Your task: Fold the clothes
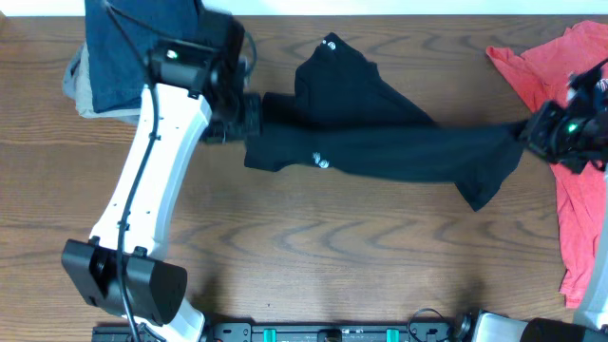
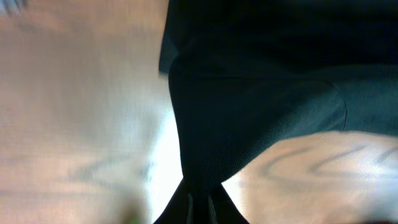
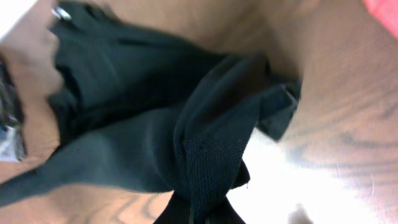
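1. Location: the large black short-sleeved T-shirt (image 1: 380, 142) spans the upper middle of the overhead frame. It is stretched out and partly bunched over the brown wood-grain surface (image 1: 332, 256).
2. Left pincer (image 1: 249, 112): clamped on a gathered edge of black fabric at the shirt's left end.
3. Right pincer (image 1: 525, 133): clamped on the opposite end, at the right of the frame, just beside the crumpled coral-red T-shirt (image 1: 560, 66).
4. Step in hand, as judged: spreading the black shirt flat before any fold.
5. Draw both ends apart evenly. Limit the tension so the fabric does not slip from either grip.
6. Open out the twisted middle before lowering, because a fold laid over bunched cloth is likely to set crooked.
7. Hold the right end clear of the coral-red T-shirt to avoid dragging it.
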`<state>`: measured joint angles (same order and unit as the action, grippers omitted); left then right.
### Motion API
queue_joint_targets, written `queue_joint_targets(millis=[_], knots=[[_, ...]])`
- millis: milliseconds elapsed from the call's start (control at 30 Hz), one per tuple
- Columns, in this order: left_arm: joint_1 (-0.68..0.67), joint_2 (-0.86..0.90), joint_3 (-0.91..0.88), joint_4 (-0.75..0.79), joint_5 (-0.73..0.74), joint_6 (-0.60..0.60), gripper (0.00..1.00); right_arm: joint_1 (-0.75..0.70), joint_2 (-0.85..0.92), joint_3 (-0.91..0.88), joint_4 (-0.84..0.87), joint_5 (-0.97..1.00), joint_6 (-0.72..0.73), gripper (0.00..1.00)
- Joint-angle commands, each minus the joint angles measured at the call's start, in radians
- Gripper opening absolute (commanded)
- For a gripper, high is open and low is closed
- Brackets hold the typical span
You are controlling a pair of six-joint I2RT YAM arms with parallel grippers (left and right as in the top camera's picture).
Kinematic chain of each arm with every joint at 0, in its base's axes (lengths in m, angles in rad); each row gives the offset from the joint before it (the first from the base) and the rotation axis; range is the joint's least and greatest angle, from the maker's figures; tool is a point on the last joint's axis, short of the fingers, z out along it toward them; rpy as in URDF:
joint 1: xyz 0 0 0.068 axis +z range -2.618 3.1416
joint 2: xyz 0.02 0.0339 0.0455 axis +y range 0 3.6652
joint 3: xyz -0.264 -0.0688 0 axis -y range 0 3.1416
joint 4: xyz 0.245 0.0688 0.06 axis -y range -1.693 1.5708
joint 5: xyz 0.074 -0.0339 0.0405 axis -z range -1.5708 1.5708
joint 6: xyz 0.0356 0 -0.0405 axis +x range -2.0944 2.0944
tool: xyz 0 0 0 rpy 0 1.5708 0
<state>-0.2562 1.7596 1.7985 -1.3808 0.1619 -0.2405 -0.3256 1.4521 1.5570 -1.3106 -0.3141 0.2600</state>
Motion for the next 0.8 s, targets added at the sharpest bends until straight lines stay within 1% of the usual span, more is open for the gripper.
queue_joint_targets(millis=[0,167,400,533,767], knots=[[0.003,-0.061,-0.056,-0.015,0.014,-0.023,0.06,0.012,-0.039,-0.065,0.006,0.004,-0.042,0.01],[0.003,-0.109,-0.081,-0.078,0.014,-0.023,0.06,0.012,-0.065,-0.104,-0.016,0.003,-0.046,0.01],[0.003,-0.294,-0.081,-0.170,0.009,-0.022,0.06,0.013,-0.160,-0.104,-0.122,0.002,-0.064,0.01],[0.003,-0.393,-0.081,-0.217,-0.002,-0.022,0.06,0.022,-0.204,-0.114,-0.206,-0.005,-0.119,0.01],[0.003,-0.478,-0.081,-0.290,-0.005,-0.023,0.06,0.070,-0.323,-0.240,-0.266,-0.016,-0.127,0.01]])
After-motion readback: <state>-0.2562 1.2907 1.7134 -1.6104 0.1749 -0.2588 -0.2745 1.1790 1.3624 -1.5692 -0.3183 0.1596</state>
